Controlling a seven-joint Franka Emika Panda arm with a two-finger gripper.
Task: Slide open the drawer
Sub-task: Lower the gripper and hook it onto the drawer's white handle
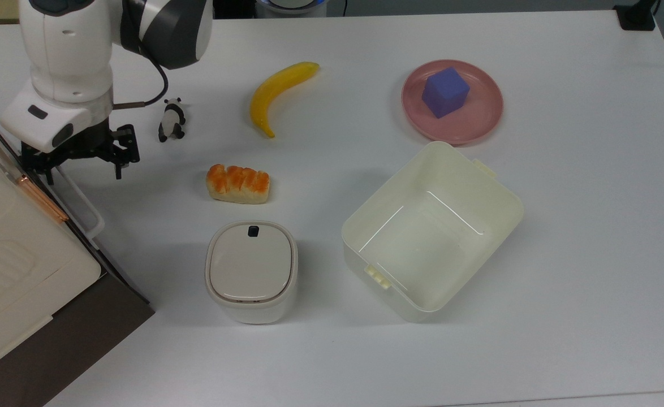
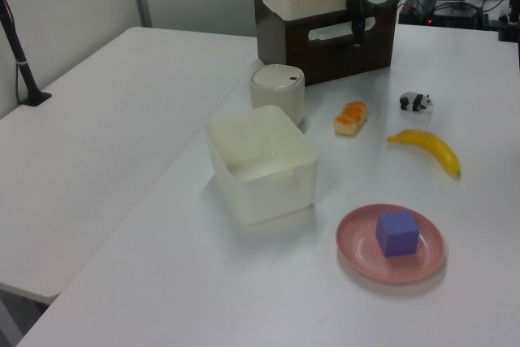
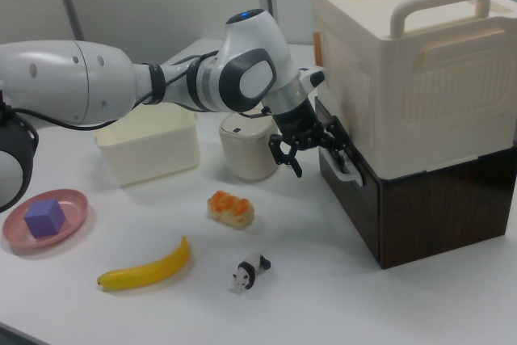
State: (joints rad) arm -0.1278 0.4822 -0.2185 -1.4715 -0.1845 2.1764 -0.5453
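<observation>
— White arm links: where do you find them, and how is the arm posed?

— You see the arm (image 3: 121,78) reaching across the surface (image 1: 564,282) from the right view's left. Its wrist bends downward at the front of the drawer (image 3: 355,199), and the pincer (image 3: 311,149) points down toward the surface. In the top view, the wrist housing sits over the top view's upper left corner, with the pincer (image 1: 77,157) below it.

— What is the state of the pincer?

— Your pincer stands apart. In the top view, one black fingertip lies by the dark front panel and the other stands out over the bare surface. The white loop handle (image 1: 80,198) runs between them at its upper end. Whether a finger touches the handle cannot be told. Nothing is clamped.

— Where is the drawer?

— You find it in the dark brown base under the cream-white appliance (image 3: 412,62), at the top view's left edge. In the left view, the drawer (image 2: 341,38) is at the far end of the surface, its front flush with the base.

— What lies near the pincer?

— A panda figure (image 1: 171,118) stands just beside it on the top view's right. A bread piece (image 1: 238,183) lies lower, apart from it.
</observation>
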